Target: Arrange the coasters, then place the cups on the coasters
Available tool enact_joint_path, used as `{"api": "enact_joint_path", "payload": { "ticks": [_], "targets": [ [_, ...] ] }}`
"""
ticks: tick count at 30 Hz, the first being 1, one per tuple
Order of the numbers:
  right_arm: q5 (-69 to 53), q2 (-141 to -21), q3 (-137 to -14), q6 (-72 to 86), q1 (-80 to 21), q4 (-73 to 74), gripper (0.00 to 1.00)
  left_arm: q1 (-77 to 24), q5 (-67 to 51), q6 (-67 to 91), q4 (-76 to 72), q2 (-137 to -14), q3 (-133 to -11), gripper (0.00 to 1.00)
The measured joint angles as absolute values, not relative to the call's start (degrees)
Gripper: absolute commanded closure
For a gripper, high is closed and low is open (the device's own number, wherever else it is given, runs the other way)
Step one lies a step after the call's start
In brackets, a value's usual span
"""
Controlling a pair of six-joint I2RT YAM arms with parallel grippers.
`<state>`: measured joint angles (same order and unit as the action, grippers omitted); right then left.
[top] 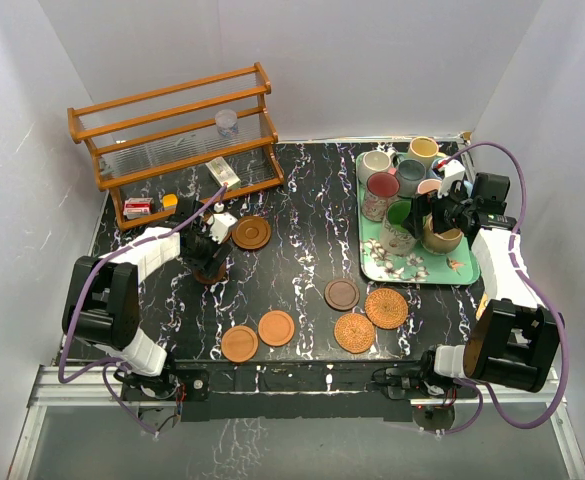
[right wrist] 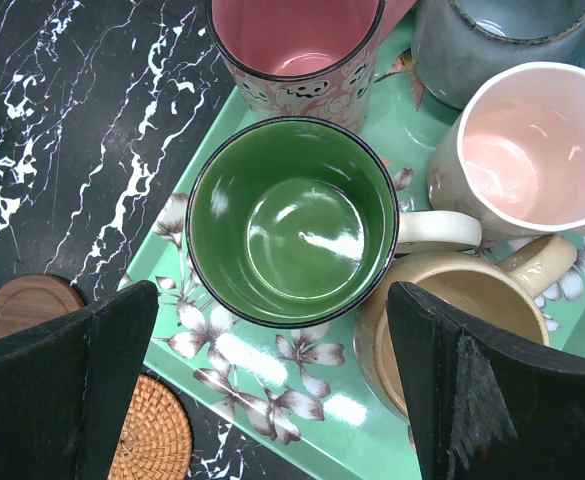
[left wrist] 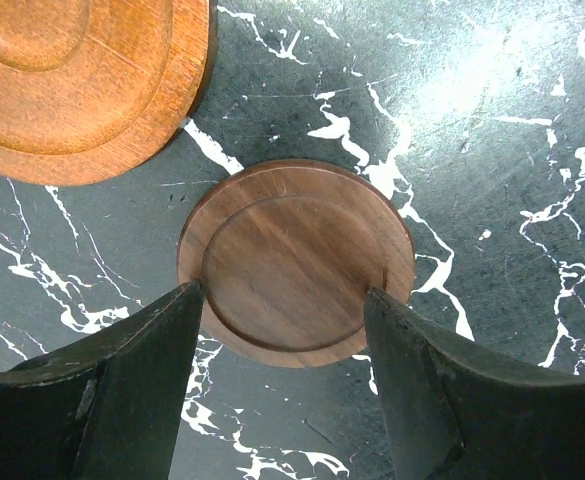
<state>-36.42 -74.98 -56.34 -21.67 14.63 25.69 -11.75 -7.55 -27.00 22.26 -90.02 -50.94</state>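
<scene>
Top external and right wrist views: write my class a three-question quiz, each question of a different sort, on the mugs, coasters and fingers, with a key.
1. True or false: every mug stands on the green tray.
2. Which mug sits directly below the right arm's open fingers? A pink, B green, C yellow.
3. Fill in: ___ woven wicker coasters lie on the table.
Key: 1 true; 2 B, the green mug; 3 two.
</scene>
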Motion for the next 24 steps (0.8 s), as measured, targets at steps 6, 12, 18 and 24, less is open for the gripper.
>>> {"api": "enact_joint_path", "payload": {
  "ticks": [6,12,18,24],
  "targets": [
    [-36.4,-75.0,-56.3,-21.7,14.6,25.7,0.02,-11.7,-9.3,-27.9,24.4,-90.0,-52.0,0.32],
    [-36.4,-75.0,-56.3,-21.7,14.6,25.7,0.02,-11.8,-16.9,-29.7,26.4,-88.5,-55.7,0.27],
    [-36.4,-75.0,-56.3,-21.7,14.6,25.7,0.02,-16.9,-22.5,-30.0,25.8,-85.4,-59.5,0.19],
    [-36.4,-74.9,-56.3,-21.7,14.7,25.7,0.02,-30.4,-23.4,-29.7,22.9,-87.5,-62.5,0.13]
  ]
}}
